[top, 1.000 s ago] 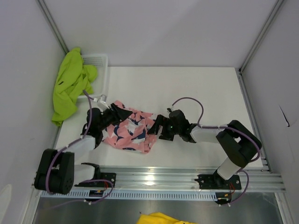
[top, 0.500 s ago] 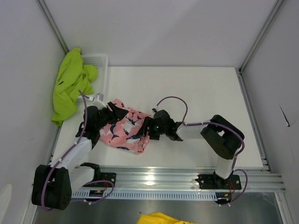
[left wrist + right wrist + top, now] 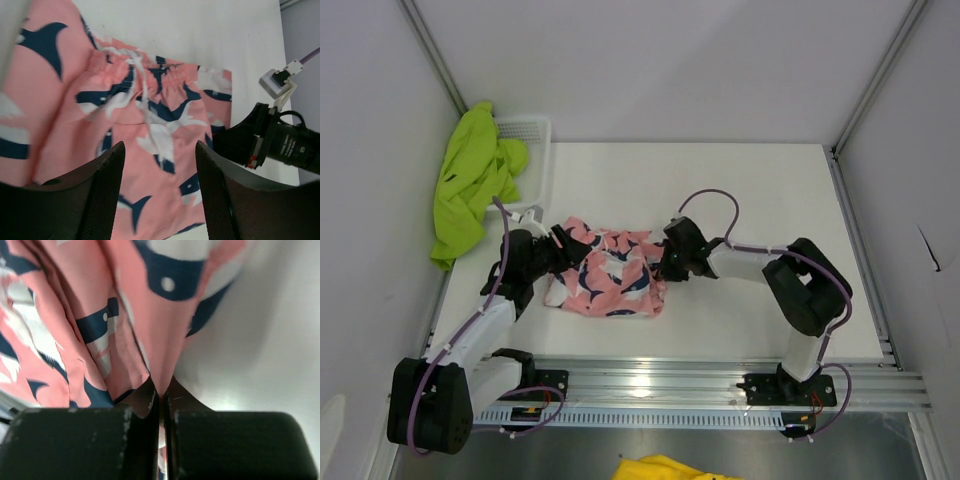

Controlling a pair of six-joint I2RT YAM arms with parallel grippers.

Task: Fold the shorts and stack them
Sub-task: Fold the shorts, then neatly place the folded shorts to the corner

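Note:
The pink shorts (image 3: 610, 278) with a navy-and-white print lie spread on the white table between the two arms. In the left wrist view the pink shorts (image 3: 150, 125) show their waistband and white drawstring. My left gripper (image 3: 568, 250) hovers over their left edge, and its jaws (image 3: 160, 200) stand open with only fabric below them. My right gripper (image 3: 666, 264) is at the right edge, shut (image 3: 162, 395) on a pinched fold of the pink shorts (image 3: 125, 325). The lime green shorts (image 3: 470, 180) hang over the basket at the far left.
A white mesh basket (image 3: 530, 135) stands at the back left corner under the green cloth. The enclosure walls and metal posts bound the table on the left, back and right. A rail (image 3: 720, 380) runs along the near edge.
The right gripper shut on the right edge of the pink shorts and drew it to the right. The shorts now lie wider and flatter. The left gripper shifted slightly and opened a little.

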